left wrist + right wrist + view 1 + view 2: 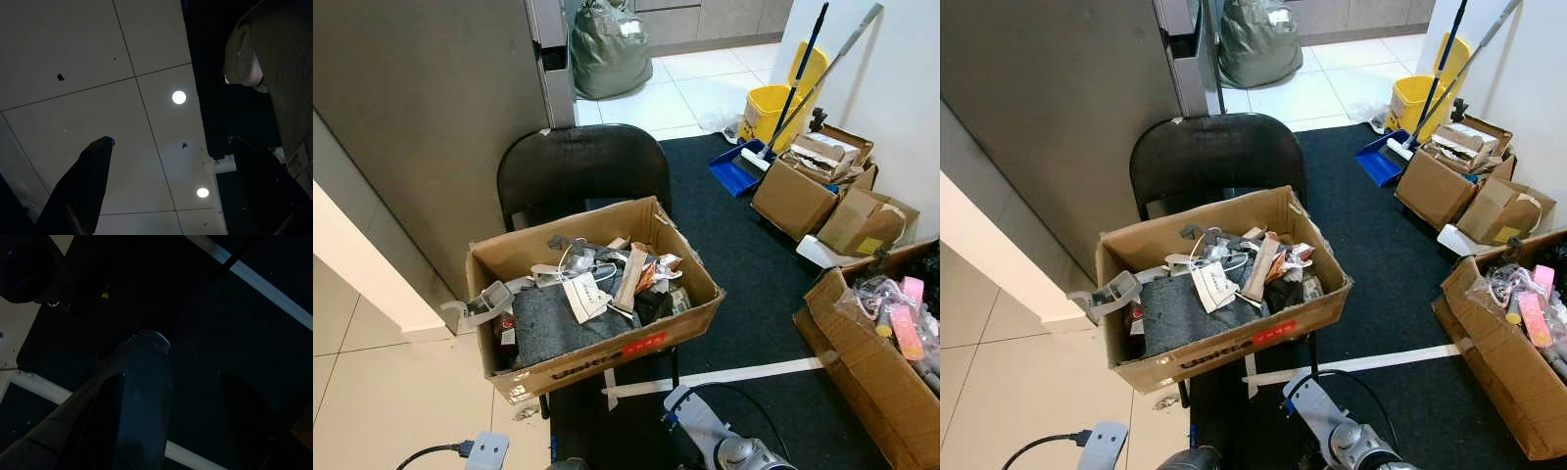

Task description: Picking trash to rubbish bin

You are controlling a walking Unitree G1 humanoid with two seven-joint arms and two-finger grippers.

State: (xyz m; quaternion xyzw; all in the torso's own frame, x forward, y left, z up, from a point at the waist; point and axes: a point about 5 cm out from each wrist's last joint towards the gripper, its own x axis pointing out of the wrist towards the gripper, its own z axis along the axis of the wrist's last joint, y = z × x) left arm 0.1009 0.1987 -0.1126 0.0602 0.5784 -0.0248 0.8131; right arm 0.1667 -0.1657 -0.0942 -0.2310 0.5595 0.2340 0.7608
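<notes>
A cardboard box [607, 354] rests on a black folding chair [582, 166] straight ahead. It holds mixed trash: a white paper tag [584, 295], crumpled wrappers [652, 273], cables and a grey cloth [546, 325]. A small scrap [526, 412] lies on the tiles below the box's left corner. Both arms hang low, the left arm [487, 451] over the tiles and the right arm [724, 448] over the dark carpet. My left gripper [171, 141] is open above bare tile. In the dark right wrist view, my right gripper [186, 362] looks open over carpet with nothing between its fingers.
A stuffed grey-green bag [607, 49] sits on the tiles behind the chair. A yellow bucket [769, 113], blue dustpan [734, 168] and mop handles stand at the back right. Several open cardboard boxes [803, 196] line the right side. A grey wall [421, 127] closes the left.
</notes>
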